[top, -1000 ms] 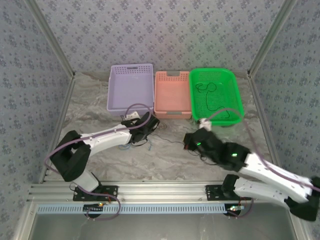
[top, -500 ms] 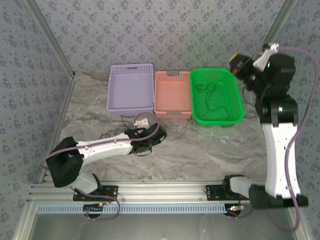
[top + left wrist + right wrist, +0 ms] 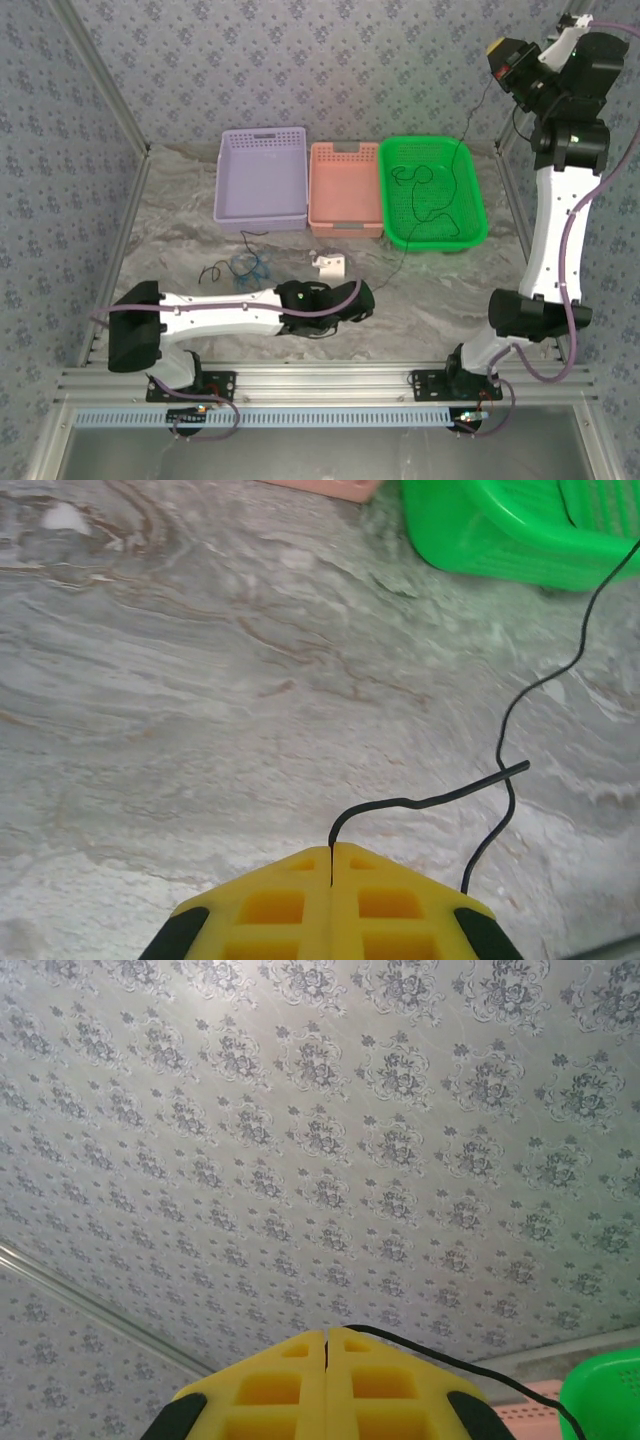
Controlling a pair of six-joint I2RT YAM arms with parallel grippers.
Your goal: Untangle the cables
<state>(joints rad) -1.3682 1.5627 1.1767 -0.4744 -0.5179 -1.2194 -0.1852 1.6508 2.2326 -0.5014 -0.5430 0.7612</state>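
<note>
two yellow-fingered grippers, one strand stretched between them.

1. thin black flexible cable: the working piece. one end is pinched at the bottom centre of the left wrist view. from there it kinks across the grey marbled tabletop. in the overhead view it climbs past the green basket to the upper right of the frame. holding both ends probably keeps it apart from the other wires.
2. left gripper: fingers together, clamped on the cable. it sits low over the table at lower centre of the overhead view and likely acts as the anchor.
3. right gripper: fingers together, and the same cable leaves their tips toward the lower right. it is held high against the flowered wallpaper, seemingly to draw the strand up and out.
4. small bunch of blue and black wires: on the table left of centre, apart from both grippers, loops not yet separated.
5. green slotted plastic basket: right of centre, with a second black strand lying inside. it is probably the drop point for freed cables.
6. salmon-pink plastic basket and lilac plastic basket: side by side to its left.
7. small white blocky object: near the pink basket's front. what it is cannot be told.
</note>
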